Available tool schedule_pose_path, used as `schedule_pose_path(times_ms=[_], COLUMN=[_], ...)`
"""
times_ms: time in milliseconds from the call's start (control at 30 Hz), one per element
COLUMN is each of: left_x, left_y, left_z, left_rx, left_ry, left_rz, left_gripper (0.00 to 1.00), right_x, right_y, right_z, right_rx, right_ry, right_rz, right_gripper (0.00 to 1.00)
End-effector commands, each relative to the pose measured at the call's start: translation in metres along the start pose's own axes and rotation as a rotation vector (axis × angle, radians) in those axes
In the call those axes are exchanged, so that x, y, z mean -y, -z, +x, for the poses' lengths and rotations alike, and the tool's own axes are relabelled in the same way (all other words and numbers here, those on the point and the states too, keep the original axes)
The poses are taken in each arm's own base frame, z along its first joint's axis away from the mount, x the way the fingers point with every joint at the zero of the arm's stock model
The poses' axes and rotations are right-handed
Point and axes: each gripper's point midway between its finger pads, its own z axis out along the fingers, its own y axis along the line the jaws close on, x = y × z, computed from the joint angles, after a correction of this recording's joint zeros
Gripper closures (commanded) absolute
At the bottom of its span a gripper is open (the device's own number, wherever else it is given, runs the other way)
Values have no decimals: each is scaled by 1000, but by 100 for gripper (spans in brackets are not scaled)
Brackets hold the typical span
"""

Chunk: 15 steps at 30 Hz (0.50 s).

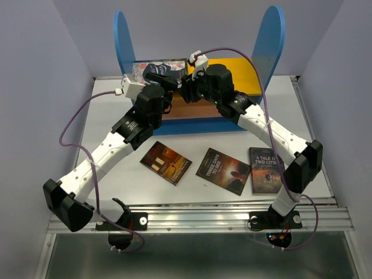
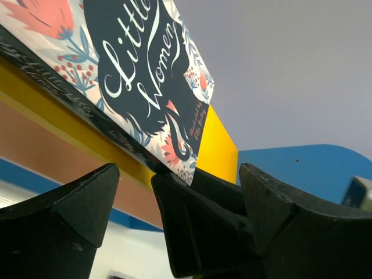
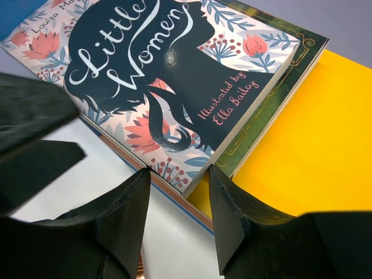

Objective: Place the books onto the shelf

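The shelf [image 1: 268,40] stands at the back of the table, and its yellow top board [image 3: 314,151] carries a stack of books at the left end. "Little Women" [image 3: 163,64] lies flat on top, over a green-covered book [image 3: 279,87]. My right gripper [image 3: 179,174] is open, its jaws narrowed, one fingertip on each side of the stack's near corner. My left gripper [image 2: 179,168] is open wide just in front of that corner, with a right finger [image 2: 197,226] between its jaws. Three more books lie on the table: a brown one [image 1: 165,163], "Three Days to See" [image 1: 223,171] and "A Tale of Two Cities" [image 1: 266,169].
Both arms reach over the table and meet in front of the shelf's left half [image 1: 174,87]. Purple cables [image 1: 75,125] loop out from each wrist. The shelf's brownish-pink middle board [image 2: 52,145] and blue base [image 2: 35,171] sit below the yellow board.
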Motion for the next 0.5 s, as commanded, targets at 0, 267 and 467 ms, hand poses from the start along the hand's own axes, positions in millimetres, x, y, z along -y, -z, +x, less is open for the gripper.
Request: schedule_pose_path(times_ms=[0,267,467], left_x=[8,-15,-26], left_y=[19,15,8], left_z=[-26,-59,-62], left_rx=[43,100,79], left_ry=[-5,-2,1], left_rz=[62,30,23], left_gripper=[7,41,63], right_x=[-5,2,2], right_y=[-3,-5,-4], right_z=[-38,-49,-54], right_rx=[109,159,186], right_ry=[-18,-46,-71], right_rz=[-20,24,31], right_gripper=[51,52,52])
